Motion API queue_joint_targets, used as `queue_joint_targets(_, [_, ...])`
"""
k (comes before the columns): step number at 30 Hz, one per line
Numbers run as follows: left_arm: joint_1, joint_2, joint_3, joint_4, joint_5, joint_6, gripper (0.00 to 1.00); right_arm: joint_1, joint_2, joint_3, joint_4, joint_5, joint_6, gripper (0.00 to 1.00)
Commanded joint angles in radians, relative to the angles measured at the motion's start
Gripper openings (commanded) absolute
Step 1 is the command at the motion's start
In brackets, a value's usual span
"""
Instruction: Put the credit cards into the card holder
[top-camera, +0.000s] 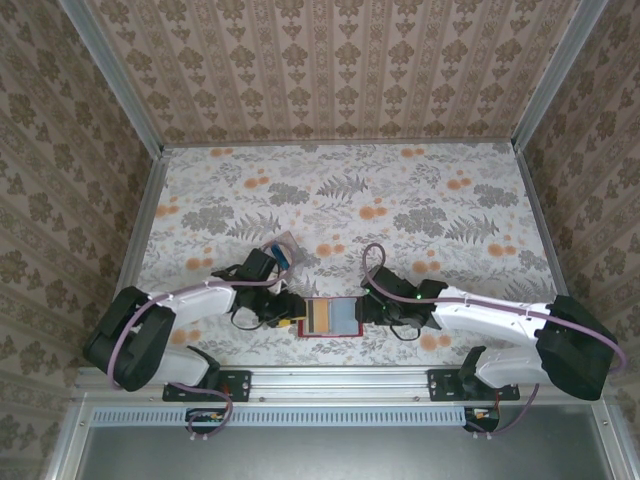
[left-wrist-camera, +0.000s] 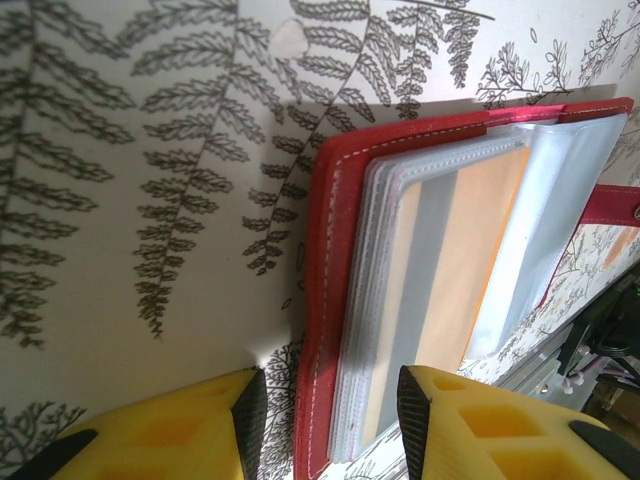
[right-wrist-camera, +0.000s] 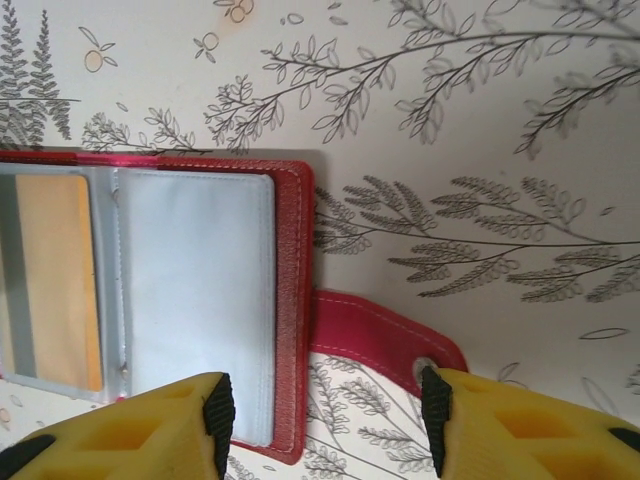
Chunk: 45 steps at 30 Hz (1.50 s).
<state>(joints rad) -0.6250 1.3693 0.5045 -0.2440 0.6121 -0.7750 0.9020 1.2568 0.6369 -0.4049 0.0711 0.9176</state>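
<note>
Card holder lies open and flat at the 6 o'clock edge of the table, with a tan-and-grey credit card tucked in a clear pocket. At its 9 o'clock the left gripper is released, fingers spread over the red border. At 3 o'clock the right gripper is likewise released, straddling the clasp strap.

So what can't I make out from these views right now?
Top view: loose cards by the left arm, partly covered, too small to count.
Left wrist: the holder has stacked pockets; cards under the front card hidden.
Right wrist: the holder runs off the left edge.
</note>
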Motion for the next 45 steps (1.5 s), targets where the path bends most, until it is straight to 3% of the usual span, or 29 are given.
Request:
queue_joint_targets(1, [-0.025,0.021,0.019,-0.021,-0.015,0.005,0.43,-0.005,-0.046,0.033,-0.117,0.084,-0.043,0.56])
queue_joint_targets(13, [-0.03,0.012,0.038,-0.031,-0.034,0.003,0.42,-0.038,-0.074,-0.006,-0.075,0.01,-0.057,0.47])
queue_joint_targets(17, [-0.034,0.017,0.037,-0.023,-0.031,0.002,0.41,-0.04,-0.051,-0.003,-0.077,0.018,-0.064,0.35])
queue_joint_targets(28, [-0.035,0.005,0.027,-0.02,-0.032,-0.005,0.41,-0.069,-0.007,-0.011,-0.03,-0.045,-0.063,0.34])
queue_joint_targets(38, [-0.037,-0.004,0.028,-0.022,-0.032,-0.004,0.39,-0.079,-0.008,-0.025,-0.019,-0.057,-0.06,0.02])
queue_joint_targets(45, [-0.075,-0.038,0.074,-0.036,-0.02,0.002,0.32,-0.081,-0.029,-0.047,0.067,-0.124,-0.054,0.0])
